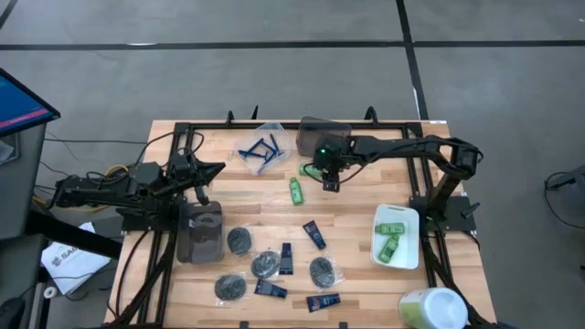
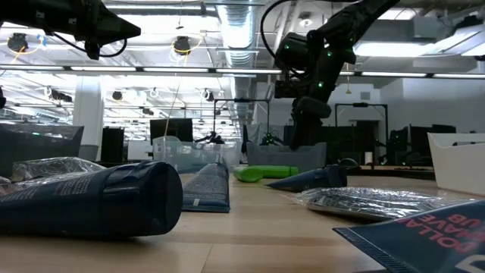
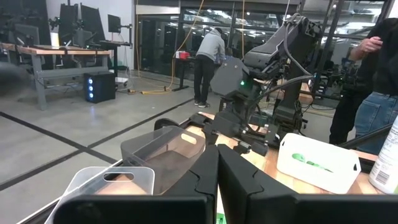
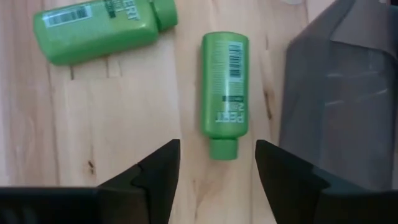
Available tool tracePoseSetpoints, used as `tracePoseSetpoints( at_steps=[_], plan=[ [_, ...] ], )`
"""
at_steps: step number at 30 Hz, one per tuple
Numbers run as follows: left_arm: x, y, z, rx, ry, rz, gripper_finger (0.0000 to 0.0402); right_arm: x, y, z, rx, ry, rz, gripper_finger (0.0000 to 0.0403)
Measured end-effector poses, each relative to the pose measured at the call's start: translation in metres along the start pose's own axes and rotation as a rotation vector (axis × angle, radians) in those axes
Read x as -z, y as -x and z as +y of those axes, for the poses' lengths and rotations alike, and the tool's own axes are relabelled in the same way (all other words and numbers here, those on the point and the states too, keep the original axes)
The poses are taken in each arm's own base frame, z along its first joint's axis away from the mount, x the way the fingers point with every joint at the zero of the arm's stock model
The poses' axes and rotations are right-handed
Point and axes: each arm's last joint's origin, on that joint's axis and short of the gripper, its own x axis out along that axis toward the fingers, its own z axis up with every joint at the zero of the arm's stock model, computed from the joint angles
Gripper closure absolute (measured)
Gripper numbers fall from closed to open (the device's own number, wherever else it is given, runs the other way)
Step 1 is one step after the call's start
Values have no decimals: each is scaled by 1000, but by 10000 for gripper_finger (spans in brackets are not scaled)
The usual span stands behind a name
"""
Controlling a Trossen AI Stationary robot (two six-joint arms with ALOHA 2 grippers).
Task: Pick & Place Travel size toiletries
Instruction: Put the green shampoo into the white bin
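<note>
Dark tubes (image 2: 91,199) lie closest in the low view, flat on the wooden bench (image 1: 347,206). Largest is a white tray (image 1: 397,237) at four o'clock on the bench, already holding green bottles. A grey bin (image 1: 199,228) sits at eight o'clock and a clear bin (image 1: 263,146) with blue razors at twelve. Round wrapped discs (image 1: 266,265) and more tubes scatter around six o'clock.

One green bottle (image 4: 224,93) lies flat by a dark bin (image 4: 339,93), another bottle (image 4: 99,28) beside it. The right fingers (image 4: 217,165) hang half open and empty just above the bench. That bottle's cap points into the gap between them and its long axis runs straight away, so the fingers would likely close across its width.

The left fingers (image 3: 217,180) wait pressed together, empty, above the grey bin; the right arm is far nearer.
</note>
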Motion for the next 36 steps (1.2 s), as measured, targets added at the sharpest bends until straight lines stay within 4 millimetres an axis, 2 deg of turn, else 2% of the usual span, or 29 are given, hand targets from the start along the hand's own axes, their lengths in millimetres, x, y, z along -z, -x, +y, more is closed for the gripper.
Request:
tracePoseSetpoints(
  at_steps=[7, 16, 26, 36],
  plan=[
    [0, 0, 0, 0, 0, 0, 401, 15, -10, 0, -2, -11, 35, 188],
    [0, 0, 0, 0, 0, 1, 402, 10, -11, -4, 22, -15, -32, 192],
    [1, -1, 0, 0, -4, 8, 401, 17, -48, -4, -2, -74, 57, 191],
    [4, -5, -2, -4, -19, 38, 402, 19, -54, -7, -3, -93, 70, 207]
  ],
)
